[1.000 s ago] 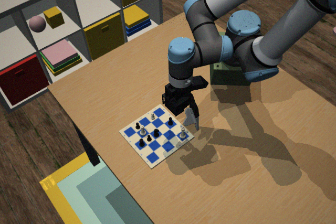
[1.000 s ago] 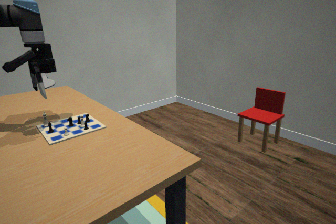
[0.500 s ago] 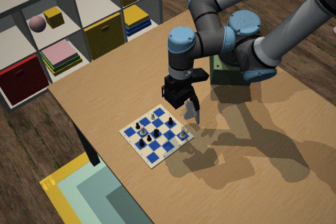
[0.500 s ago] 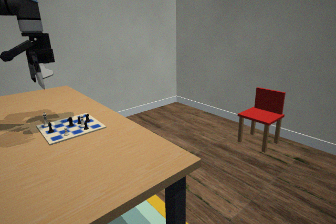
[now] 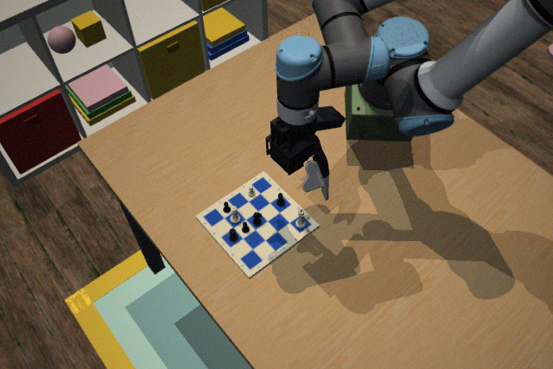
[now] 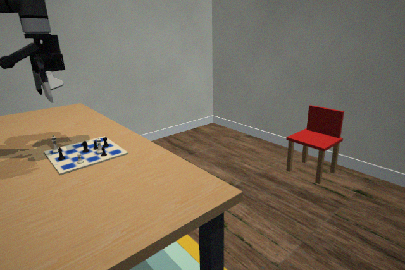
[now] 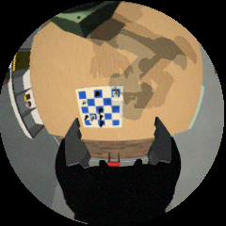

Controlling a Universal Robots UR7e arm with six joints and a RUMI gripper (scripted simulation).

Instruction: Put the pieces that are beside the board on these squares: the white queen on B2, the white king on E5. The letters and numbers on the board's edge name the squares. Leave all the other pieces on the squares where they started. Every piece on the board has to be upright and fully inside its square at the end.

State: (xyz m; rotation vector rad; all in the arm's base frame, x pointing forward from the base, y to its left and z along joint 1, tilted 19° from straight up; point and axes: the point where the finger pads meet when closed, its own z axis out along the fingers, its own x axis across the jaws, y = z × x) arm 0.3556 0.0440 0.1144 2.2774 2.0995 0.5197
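Note:
The blue-and-white chessboard (image 5: 257, 222) lies on the wooden table and also shows in the exterior view (image 6: 85, 153) and the wrist view (image 7: 100, 107). A tall white piece (image 5: 301, 218), seemingly the white king, stands upright in the board's right corner square. Another tall white piece (image 5: 234, 213), seemingly the white queen, stands upright one square in from the left corner. A small white piece (image 5: 251, 190) and several black pieces stand on other squares. My gripper (image 5: 319, 186) (image 6: 45, 92) is open and empty, high above the table just past the board's right edge. The edge labels are too small to read.
A green base block (image 5: 371, 119) stands on the table behind the gripper. A shelf unit (image 5: 111, 43) with boxes stands beyond the table's far edge. A red chair (image 6: 315, 136) stands far off on the floor. I see no piece on the table beside the board.

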